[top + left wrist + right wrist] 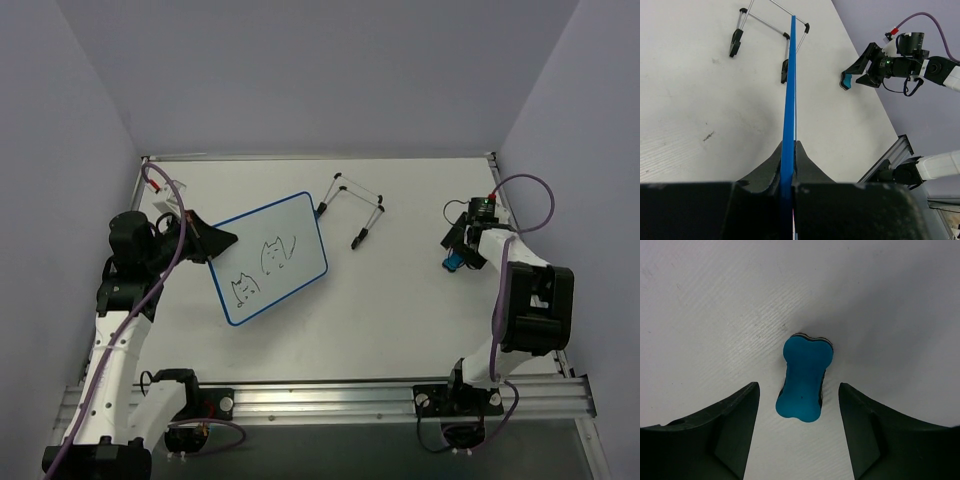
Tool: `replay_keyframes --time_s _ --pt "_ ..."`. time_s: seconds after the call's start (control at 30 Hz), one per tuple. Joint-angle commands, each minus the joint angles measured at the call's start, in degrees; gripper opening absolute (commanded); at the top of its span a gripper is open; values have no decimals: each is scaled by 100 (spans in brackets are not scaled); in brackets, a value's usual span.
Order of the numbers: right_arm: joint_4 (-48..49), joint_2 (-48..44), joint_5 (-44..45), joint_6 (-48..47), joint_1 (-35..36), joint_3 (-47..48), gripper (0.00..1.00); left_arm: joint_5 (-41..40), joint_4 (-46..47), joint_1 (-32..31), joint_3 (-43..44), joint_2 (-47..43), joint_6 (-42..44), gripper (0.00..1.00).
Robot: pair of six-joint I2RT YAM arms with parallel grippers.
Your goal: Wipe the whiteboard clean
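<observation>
Whiteboard (270,258), a small white panel with a thin blue rim and rounded corners, sits left of centre over the pale surface (400,310), turned at an angle so its long sides run diagonally. Two black cat doodles show on its face, one near the middle and one toward the near-left corner. The left pincer (222,240) is clenched on the board's left edge; in the left wrist view the blue rim (789,100) runs straight away, edge-on, from between the two dark fingers (807,165) pressed against it on either side (whether the far end rests on the surface cannot be told). A thin wire stand (352,205) with black-tipped ends lies just beyond the board's far right corner, apparently apart from it. Well apart, at the right side of the surface, the right pincer (455,255) points down with its jaws spread wide. A tiny blue bone-shaped eraser (804,380) lies flat on the surface between its fingers (735,415), with a gap showing on each side, so nothing is gripped. The left wrist view shows that eraser (846,80) at the tips of the right pincer (860,70).
</observation>
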Motion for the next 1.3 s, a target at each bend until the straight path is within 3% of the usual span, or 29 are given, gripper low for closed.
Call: replay_keyframes --time_s 0.0,0.2,0.6,0.77,1.07,1.2,1.27 --pt "142 137 20 97 121 -16 60 -104 194 -37 130 -220 113 2" --pt "248 287 64 141 175 -69 54 -88 185 -45 121 -238 123 2" --pt "90 24 346 132 157 -140 53 -35 193 -45 121 -238 149 2" --pt "160 357 329 106 113 -87 51 -26 193 -37 103 -282 158 2" --pt "310 498 337 150 122 -104 34 -79 149 -107 103 -291 202 2" --pt "248 411 399 106 148 -87 18 -96 141 -98 103 -299 202 2" --pt "135 270 486 36 279 -34 18 -88 149 -98 95 -291 202 2"
